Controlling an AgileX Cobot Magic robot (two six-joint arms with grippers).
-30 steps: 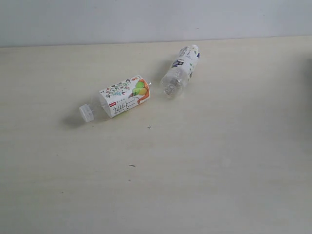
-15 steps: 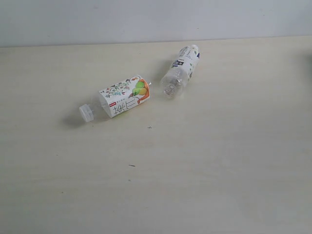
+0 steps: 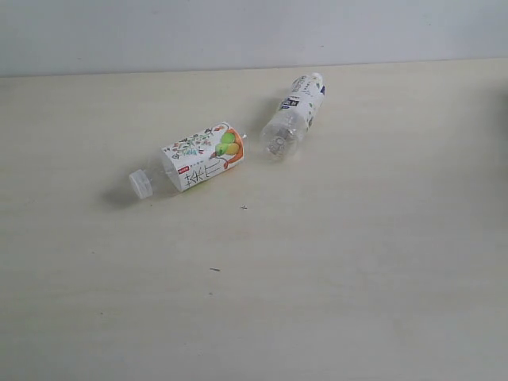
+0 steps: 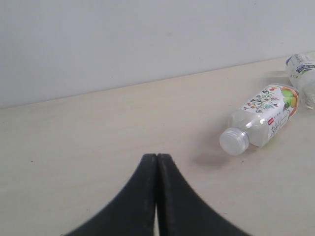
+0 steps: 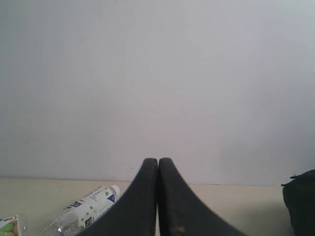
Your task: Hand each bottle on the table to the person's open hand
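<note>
Exterior view is showing two bottles lying on their sides on the table (image 3: 333,262): floral-label bottle (image 3: 197,163) left of centre, and white-label bottle (image 3: 291,119) near it, not touching. The left gripper (image 4: 156,162) and right gripper (image 5: 158,164) are both sitting with fingers pressed together, holding nothing. The pick is calling for jaws spreading first, then closing across the floral-label bottle's body, not its cap (image 3: 140,183). The person's hand isn't showing anywhere. The dark shape (image 5: 300,196) at the right wrist view's edge is possibly a sleeve, can't confirm.

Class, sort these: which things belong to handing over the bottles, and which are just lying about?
Job: floral-label bottle, white-label bottle, table, left gripper, right gripper.
Lying about: dark specks, black object in the right wrist view.
</note>
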